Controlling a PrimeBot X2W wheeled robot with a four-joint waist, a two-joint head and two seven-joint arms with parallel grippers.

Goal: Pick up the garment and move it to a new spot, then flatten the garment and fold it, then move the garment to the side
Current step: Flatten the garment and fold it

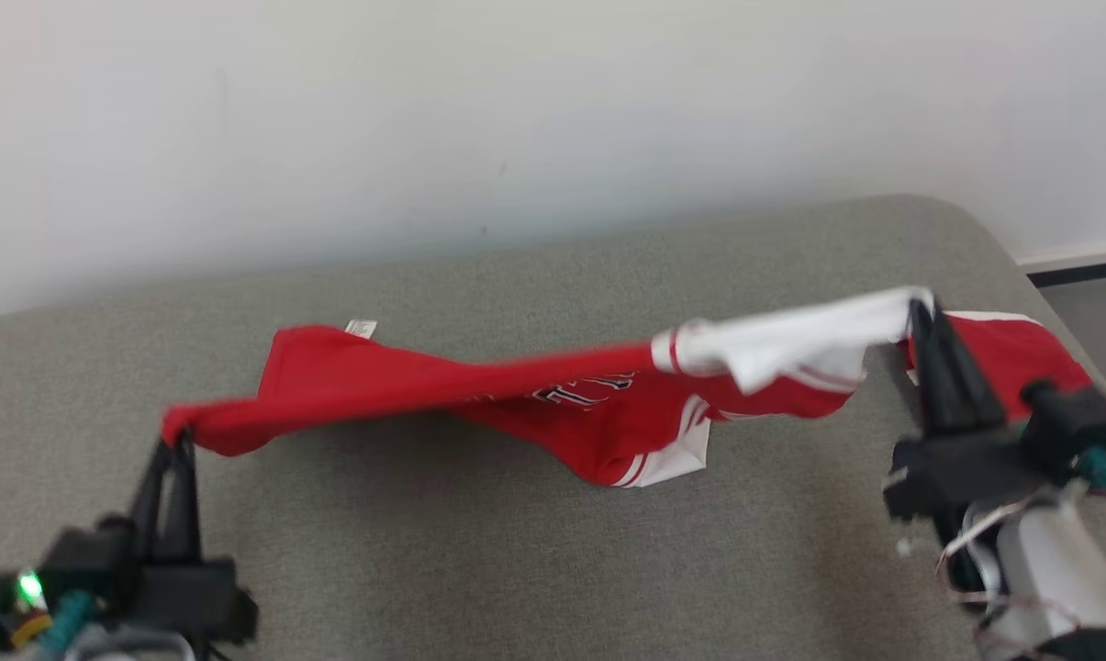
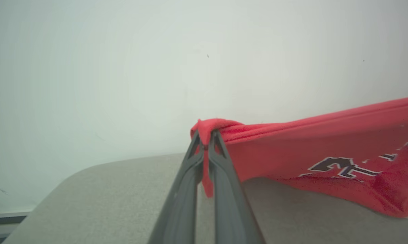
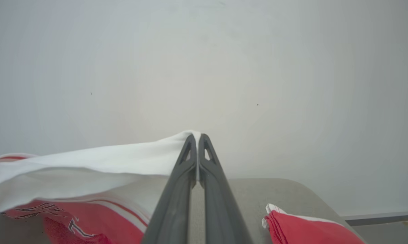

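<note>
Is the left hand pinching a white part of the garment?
No, the left hand is shut on a red corner of the garment.

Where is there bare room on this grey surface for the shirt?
The near strip of the surface, between left gripper and right gripper, is bare; so is the far band between shirt and wall. Crowded: the middle, where the shirt sags, and the right edge.

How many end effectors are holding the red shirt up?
2. The left end effector pinches a red corner of the shirt on the left; the right end effector pinches its white part on the right.
</note>
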